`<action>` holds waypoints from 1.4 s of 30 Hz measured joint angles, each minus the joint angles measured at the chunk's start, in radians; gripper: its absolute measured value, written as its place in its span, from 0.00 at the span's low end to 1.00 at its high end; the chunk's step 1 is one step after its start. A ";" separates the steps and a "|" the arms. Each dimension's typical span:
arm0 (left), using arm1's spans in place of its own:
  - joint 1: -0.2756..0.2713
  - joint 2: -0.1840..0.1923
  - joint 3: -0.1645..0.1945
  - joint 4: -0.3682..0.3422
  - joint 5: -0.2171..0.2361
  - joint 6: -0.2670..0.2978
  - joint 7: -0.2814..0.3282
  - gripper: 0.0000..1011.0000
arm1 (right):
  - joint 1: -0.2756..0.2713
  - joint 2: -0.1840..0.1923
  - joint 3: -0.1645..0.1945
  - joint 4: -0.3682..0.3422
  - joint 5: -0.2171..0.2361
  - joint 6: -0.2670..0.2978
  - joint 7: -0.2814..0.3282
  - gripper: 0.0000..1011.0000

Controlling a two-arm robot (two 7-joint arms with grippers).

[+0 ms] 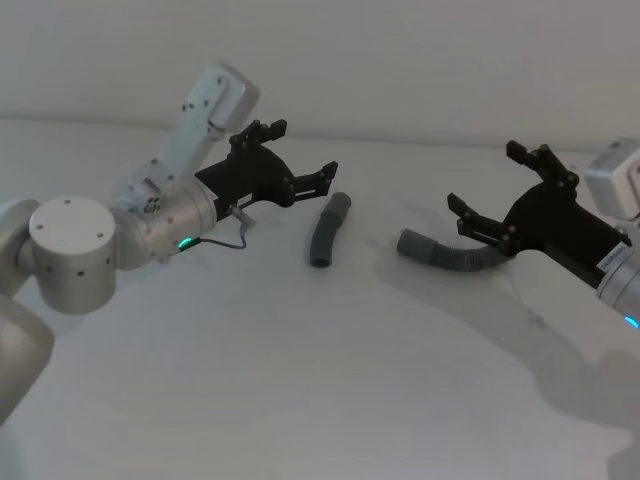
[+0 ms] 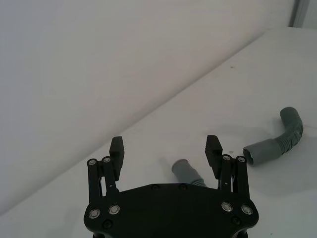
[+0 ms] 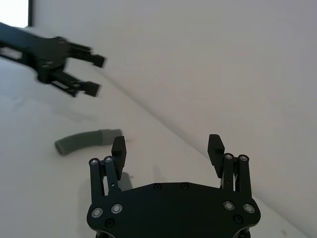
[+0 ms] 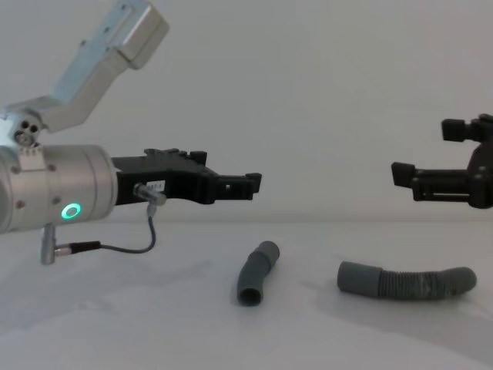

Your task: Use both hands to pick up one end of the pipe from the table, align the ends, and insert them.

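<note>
Pipe pieces (image 4: 404, 283) lie apart on the counter (image 1: 300, 400), with both claws raised and empty.
The left claw (image 1: 300, 150) is spread wide, above the counter at the left. The right claw (image 1: 487, 178), equally wide, hangs above the longer curved piece (image 1: 445, 252) without touching it. The short bent piece (image 1: 328, 230) lies between the claws, nearer the left one.

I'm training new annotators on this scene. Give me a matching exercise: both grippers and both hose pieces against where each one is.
1. left gripper
2. right gripper
3. short bent hose piece
4. longer curved hose piece

A. on the table, right of centre
B. open, raised, left
C. open, raised, right
D. on the table, centre

Pairs: 1-B; 2-C; 3-D; 4-A
</note>
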 joint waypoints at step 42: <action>0.015 -0.160 0.036 -0.055 0.064 0.387 0.273 0.99 | 0.539 0.124 -0.292 0.313 -0.093 0.145 0.655 0.99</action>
